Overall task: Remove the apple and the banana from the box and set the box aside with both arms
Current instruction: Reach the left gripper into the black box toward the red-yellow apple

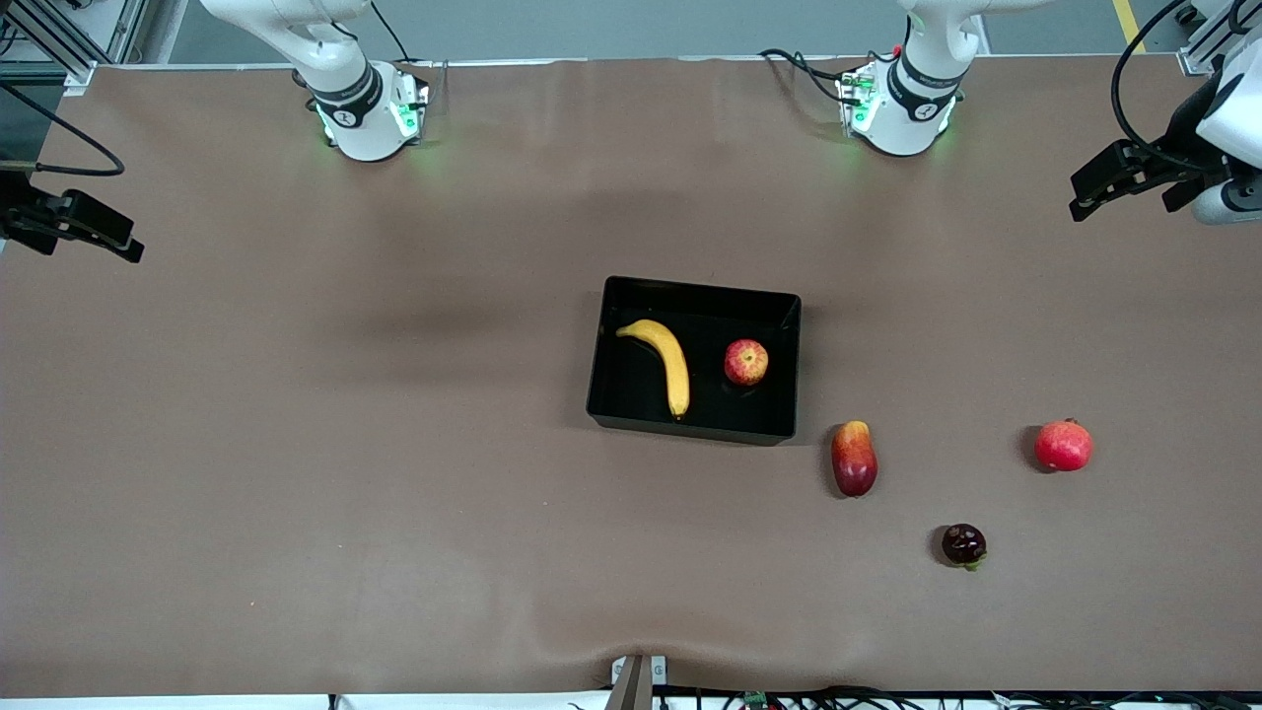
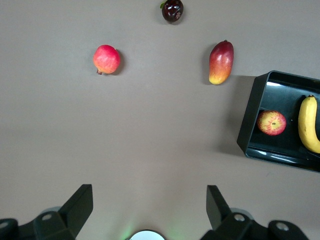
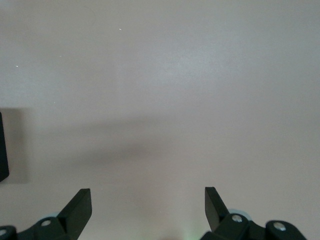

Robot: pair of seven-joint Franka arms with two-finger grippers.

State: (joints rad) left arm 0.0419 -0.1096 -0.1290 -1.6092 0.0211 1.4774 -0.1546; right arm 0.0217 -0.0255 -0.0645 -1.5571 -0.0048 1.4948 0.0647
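The black box [image 1: 616,414] lies mid-table. The yellow banana [image 1: 670,363] and the small red-yellow apple [image 1: 746,362] lie in it, apart from each other. My left gripper [image 1: 1094,192] hangs open and empty high over the left arm's end of the table. In the left wrist view its gripper [image 2: 148,192] is over bare table, with the box [image 2: 252,117], apple [image 2: 271,123] and banana [image 2: 309,124] at the frame's edge. My right gripper [image 1: 118,242] hangs open and empty over the right arm's end. In the right wrist view it [image 3: 148,195] is over bare table, and a corner of the box [image 3: 2,150] shows.
An elongated red-yellow fruit [image 1: 854,459] lies just outside the box's corner, nearer the front camera. An all-red round fruit [image 1: 1064,445] and a dark purple fruit [image 1: 963,544] lie toward the left arm's end. They also show in the left wrist view: [image 2: 221,62], [image 2: 106,59], [image 2: 172,10].
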